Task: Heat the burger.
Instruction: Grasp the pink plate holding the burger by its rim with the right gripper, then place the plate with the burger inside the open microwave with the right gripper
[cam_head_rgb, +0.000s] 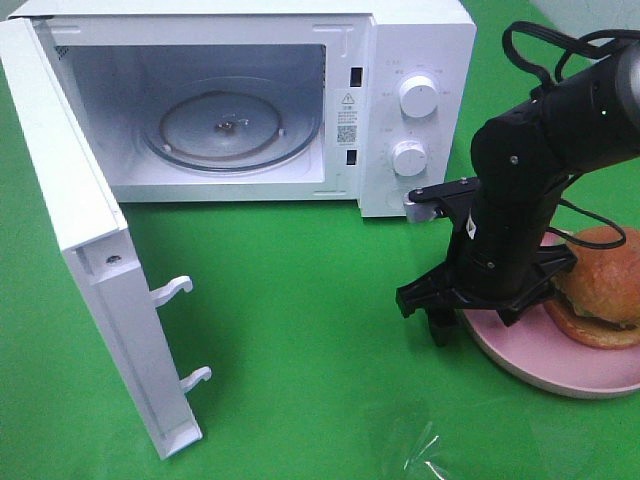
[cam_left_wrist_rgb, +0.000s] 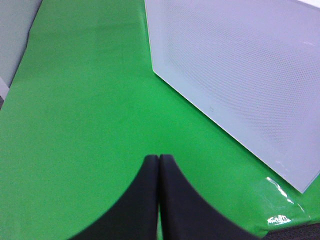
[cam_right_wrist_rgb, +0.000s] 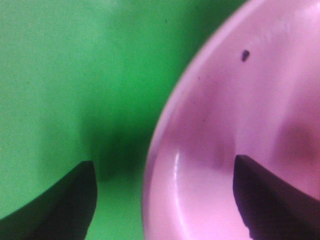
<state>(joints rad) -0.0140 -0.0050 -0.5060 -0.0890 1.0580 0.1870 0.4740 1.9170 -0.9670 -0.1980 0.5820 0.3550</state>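
The burger (cam_head_rgb: 600, 285) sits bun-up on the right part of the pink plate (cam_head_rgb: 510, 365), at the desk's (cam_head_rgb: 300, 300) right side. It is round, so its only axis is the upright stack. The right hand (cam_head_rgb: 475, 320) is released, its fingers spread astride the plate's left rim, one over the green desk and one over pink. The microwave (cam_head_rgb: 400, 60) door (cam_head_rgb: 90, 270) stands wide open, with open desk between the plate and the turntable (cam_head_rgb: 230, 125). The left hand (cam_left_wrist_rgb: 159, 159) is clenched on nothing near the door.
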